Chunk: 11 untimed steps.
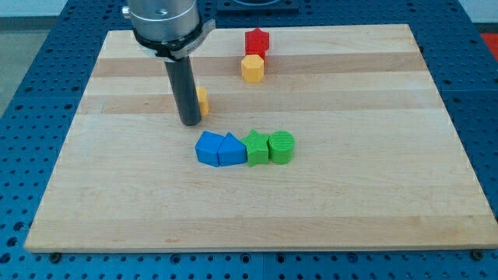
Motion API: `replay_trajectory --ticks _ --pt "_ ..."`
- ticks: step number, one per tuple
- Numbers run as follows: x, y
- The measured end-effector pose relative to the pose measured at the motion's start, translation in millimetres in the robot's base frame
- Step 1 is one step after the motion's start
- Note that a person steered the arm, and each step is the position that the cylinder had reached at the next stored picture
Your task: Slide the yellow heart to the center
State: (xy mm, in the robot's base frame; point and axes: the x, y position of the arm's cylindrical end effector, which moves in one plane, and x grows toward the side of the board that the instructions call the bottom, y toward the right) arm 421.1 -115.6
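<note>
Camera view, places given from the board.
- My tip: plain rod, no jaws; left of board centre, touching the yellow heart's left side.
- Yellow heart: mostly hidden behind the rod.
- Blue blocks, green blocks: touching row near centre.
- Yellow hexagon, red block: top edge.

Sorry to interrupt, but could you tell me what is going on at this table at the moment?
A single arm ending in a dark rod is pushing blocks on a wooden board. My tip sits right against a yellow block, mostly hidden behind the rod, so its shape is unclear. Near the view's top, a red block stands just behind a yellow hexagonal block. Near the middle, two blue blocks, a green block and a green cylinder form a row.
</note>
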Motion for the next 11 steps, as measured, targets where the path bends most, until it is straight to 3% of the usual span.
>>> replay_trajectory --ticks 3,8,11 --pt "-25 -28" --pt "-40 77" --pt "-13 85"
